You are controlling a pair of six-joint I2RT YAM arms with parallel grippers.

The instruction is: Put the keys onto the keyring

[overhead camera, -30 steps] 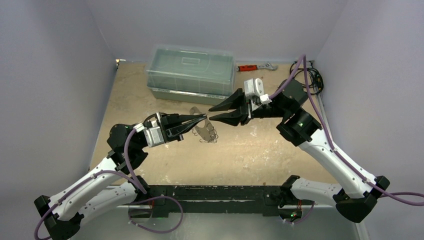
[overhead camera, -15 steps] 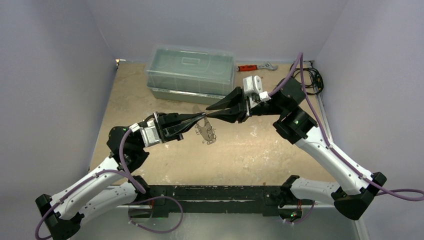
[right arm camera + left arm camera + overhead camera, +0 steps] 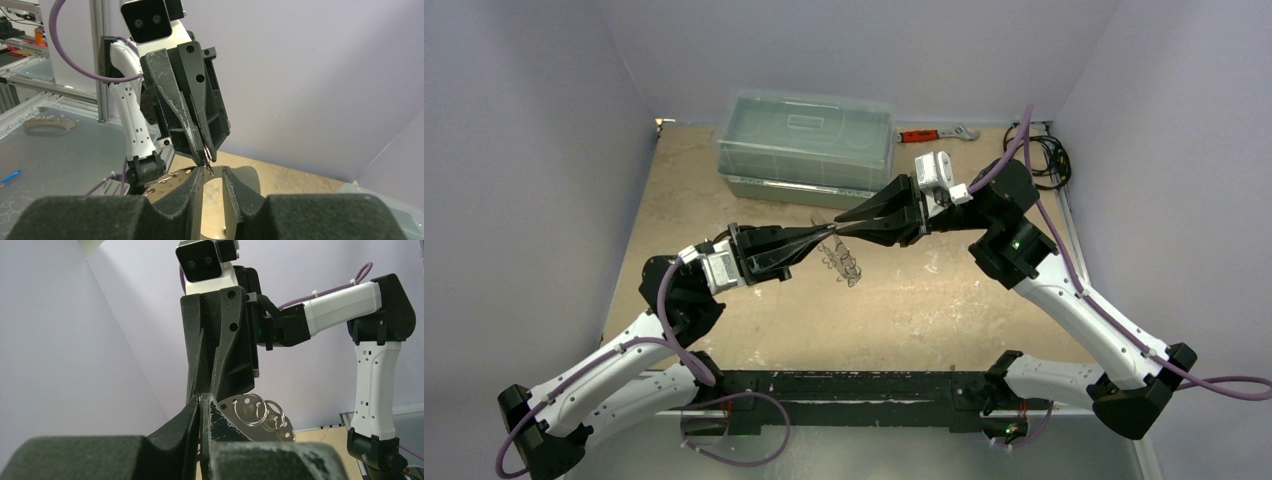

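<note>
My left gripper [image 3: 829, 237] is shut on a thin wire ring of the keyring [image 3: 260, 412], whose flat perforated oval tag [image 3: 834, 256] hangs below the tips with more rings on it. My right gripper [image 3: 842, 222] meets it tip to tip from the right. In the right wrist view my right gripper [image 3: 213, 170] has its fingers [image 3: 197, 180] narrowly apart, and the wire loop [image 3: 207, 161] held by the left tips sits just above the gap. The tag [image 3: 175, 181] shows behind them. I cannot make out the keys in any view.
A clear lidded plastic box [image 3: 806, 140] stands at the back of the table. A red-handled wrench [image 3: 934, 133] lies beside it to the right. Black cables [image 3: 1049, 155] bunch in the back right corner. Walls close in on three sides.
My right gripper has stayed at the left gripper's tips and narrowed its jaws. The left gripper stays shut, and the tag now hangs under the tips.
</note>
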